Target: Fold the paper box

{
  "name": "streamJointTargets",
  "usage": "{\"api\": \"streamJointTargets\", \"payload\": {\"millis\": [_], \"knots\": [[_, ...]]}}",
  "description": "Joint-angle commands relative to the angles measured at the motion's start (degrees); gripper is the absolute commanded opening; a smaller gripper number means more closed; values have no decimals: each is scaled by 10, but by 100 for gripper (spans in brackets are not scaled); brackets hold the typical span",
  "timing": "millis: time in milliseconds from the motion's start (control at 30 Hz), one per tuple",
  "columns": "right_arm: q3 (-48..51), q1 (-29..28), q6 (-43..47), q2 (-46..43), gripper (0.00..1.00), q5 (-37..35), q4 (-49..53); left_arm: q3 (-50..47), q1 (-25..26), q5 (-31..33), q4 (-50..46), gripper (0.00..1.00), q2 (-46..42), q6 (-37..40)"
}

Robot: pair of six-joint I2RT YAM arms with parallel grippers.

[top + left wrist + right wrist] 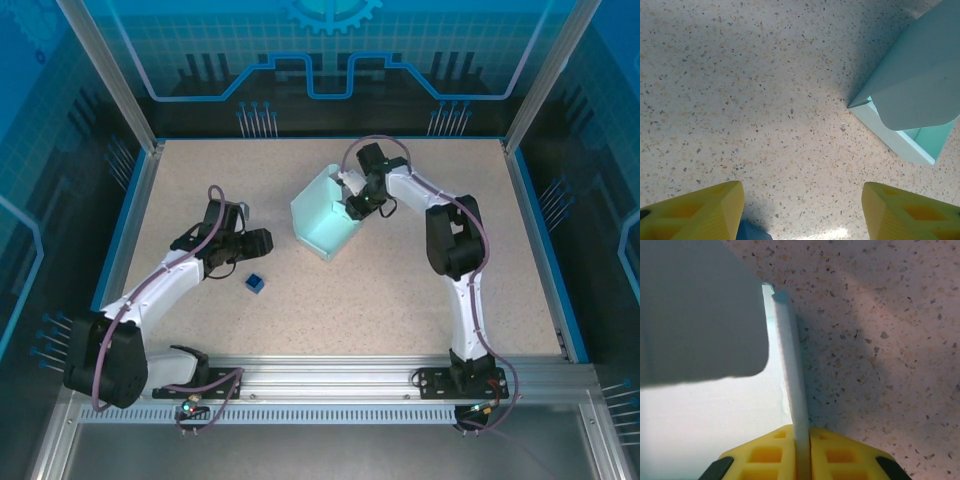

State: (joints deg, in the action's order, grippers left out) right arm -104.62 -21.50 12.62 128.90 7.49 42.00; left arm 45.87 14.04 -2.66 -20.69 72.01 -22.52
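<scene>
The paper box (322, 218) is pale light-blue card, standing partly formed and open at the top in the middle of the table. My right gripper (356, 204) reaches over its right wall. In the right wrist view both yellow fingers (765, 456) are pressed against the thin wall (790, 365) of the box, shut on it. A flap (695, 310) hangs over the box's inside to the left. My left gripper (240, 243) hovers open to the left of the box, apart from it. The box's corner (912, 100) sits up right of its yellow fingers (700, 212), with bare table between them.
A tiny dark blue cube (254, 284) lies on the speckled table just below the left gripper; its edge (752, 233) peeks beside the left finger. Blue rails (120, 230) border the table. Free surface lies in front of and to the right of the box.
</scene>
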Motion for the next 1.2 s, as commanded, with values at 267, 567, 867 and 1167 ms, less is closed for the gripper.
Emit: {"api": "streamJointTargets", "payload": {"millis": [267, 567, 867, 1167], "knots": [[86, -30, -3, -27, 15, -182, -16, -10, 6, -20, 3, 65, -25, 4], [141, -35, 12, -45, 13, -221, -47, -13, 8, -13, 0, 65, -30, 1], [197, -33, -13, -88, 11, -237, -94, -14, 9, -11, 3, 65, -25, -2], [179, 1, -34, -104, 21, -125, -60, -14, 13, -12, 3, 65, -24, -2]]}}
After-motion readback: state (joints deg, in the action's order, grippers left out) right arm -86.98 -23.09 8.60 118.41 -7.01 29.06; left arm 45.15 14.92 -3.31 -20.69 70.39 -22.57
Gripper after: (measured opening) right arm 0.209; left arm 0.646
